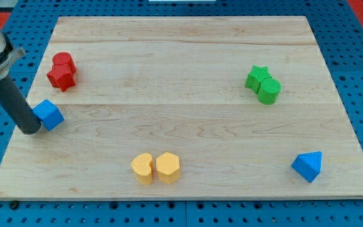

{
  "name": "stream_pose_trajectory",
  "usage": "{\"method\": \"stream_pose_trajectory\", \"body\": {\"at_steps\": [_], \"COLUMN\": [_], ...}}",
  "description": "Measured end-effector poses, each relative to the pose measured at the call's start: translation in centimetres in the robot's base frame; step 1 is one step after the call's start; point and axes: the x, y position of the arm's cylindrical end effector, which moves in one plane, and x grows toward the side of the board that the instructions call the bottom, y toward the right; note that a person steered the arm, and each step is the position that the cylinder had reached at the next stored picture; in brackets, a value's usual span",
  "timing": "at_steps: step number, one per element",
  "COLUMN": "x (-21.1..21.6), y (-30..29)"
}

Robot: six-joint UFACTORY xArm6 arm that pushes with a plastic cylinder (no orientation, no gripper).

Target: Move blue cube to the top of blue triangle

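The blue cube (48, 114) lies near the board's left edge, at mid height in the view. The blue triangle (309, 166) lies at the view's bottom right, far from the cube. My tip (29, 130) stands on the board just left of the blue cube, touching or almost touching its left side. The dark rod rises from the tip toward the view's top left.
A red star (60, 77) with a red cylinder (62, 61) behind it sits above the cube. A green star (256, 76) and a green cylinder (269, 90) sit at the right. Two yellow blocks (143, 168) (167, 167) lie at the bottom centre. The wooden board (181, 57) rests on a blue pegboard.
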Motion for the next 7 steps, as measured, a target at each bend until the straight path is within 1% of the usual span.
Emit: {"method": "stream_pose_trajectory", "body": {"at_steps": [1,2,4,5,6,7], "x": [-0.5,-2.5,-2.7,-1.5,0.4,0.9], "y": [-3.4,-3.0,11.3,17.2,18.1,17.9]}}
